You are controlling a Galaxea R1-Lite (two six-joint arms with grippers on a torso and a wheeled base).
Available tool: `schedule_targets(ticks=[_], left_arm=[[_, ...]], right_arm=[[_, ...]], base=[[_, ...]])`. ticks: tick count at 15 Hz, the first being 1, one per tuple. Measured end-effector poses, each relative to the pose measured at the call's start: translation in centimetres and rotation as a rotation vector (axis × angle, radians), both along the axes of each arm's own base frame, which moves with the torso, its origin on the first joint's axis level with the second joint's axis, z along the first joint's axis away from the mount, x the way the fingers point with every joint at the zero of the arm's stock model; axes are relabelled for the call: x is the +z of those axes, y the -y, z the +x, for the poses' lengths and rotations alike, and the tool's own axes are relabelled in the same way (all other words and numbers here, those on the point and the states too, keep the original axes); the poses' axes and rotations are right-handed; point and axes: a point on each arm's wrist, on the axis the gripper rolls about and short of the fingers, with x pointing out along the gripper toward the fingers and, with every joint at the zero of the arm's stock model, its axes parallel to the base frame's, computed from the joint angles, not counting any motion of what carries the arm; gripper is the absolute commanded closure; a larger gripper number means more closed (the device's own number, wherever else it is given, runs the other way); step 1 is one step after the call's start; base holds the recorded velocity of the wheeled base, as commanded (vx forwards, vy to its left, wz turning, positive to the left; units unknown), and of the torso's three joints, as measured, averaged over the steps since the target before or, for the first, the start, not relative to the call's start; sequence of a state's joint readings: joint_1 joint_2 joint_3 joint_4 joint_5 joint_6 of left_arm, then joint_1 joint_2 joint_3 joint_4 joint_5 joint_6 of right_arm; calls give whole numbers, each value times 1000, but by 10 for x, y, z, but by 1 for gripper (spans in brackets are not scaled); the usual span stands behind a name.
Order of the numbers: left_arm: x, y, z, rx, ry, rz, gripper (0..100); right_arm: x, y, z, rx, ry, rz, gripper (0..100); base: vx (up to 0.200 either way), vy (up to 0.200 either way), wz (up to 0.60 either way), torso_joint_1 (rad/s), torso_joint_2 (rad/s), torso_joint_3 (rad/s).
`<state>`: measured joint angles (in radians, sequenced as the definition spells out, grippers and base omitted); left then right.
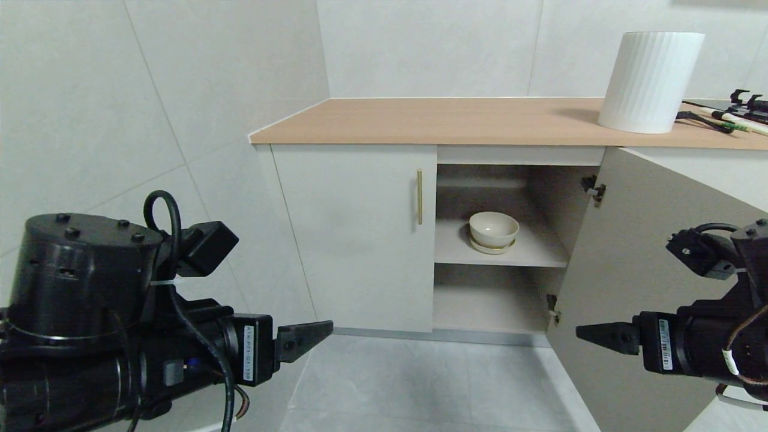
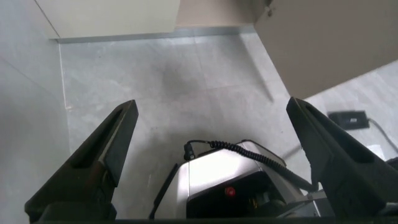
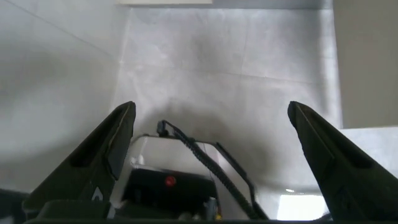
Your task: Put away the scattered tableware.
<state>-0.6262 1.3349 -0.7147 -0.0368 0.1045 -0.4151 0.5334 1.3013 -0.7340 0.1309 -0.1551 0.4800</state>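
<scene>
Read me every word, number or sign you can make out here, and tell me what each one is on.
The left-arm label, white: a small code, only partly readable, with "G1" in it.
The right-arm label, white: print too small to read.
The cupboard, bowl and ribbed container: no text on them.

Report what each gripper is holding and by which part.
Nothing is held. The left gripper and right gripper are both open and empty; the bowl sits on the cabinet shelf.

head: high, facing cabinet (image 1: 354, 240), mid-range | wrists: both point down at floor (image 2: 205, 81) | shared: floor before cabinet
</scene>
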Motion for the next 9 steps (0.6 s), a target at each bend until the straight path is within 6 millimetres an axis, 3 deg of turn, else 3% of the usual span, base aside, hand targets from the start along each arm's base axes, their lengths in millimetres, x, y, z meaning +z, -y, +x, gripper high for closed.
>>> schedule_targets(ticks=[6, 9], left_arm=[[0, 1, 1, -2, -1, 1, 0], [-1, 1, 1, -3, -4, 1, 0]], right_arm=[[-1, 8, -11, 31, -58, -82, 0], [5, 21, -24, 35, -146, -165, 0]], base=[[0, -200, 0, 2, 4, 3], [0, 0, 0, 0, 0, 0]])
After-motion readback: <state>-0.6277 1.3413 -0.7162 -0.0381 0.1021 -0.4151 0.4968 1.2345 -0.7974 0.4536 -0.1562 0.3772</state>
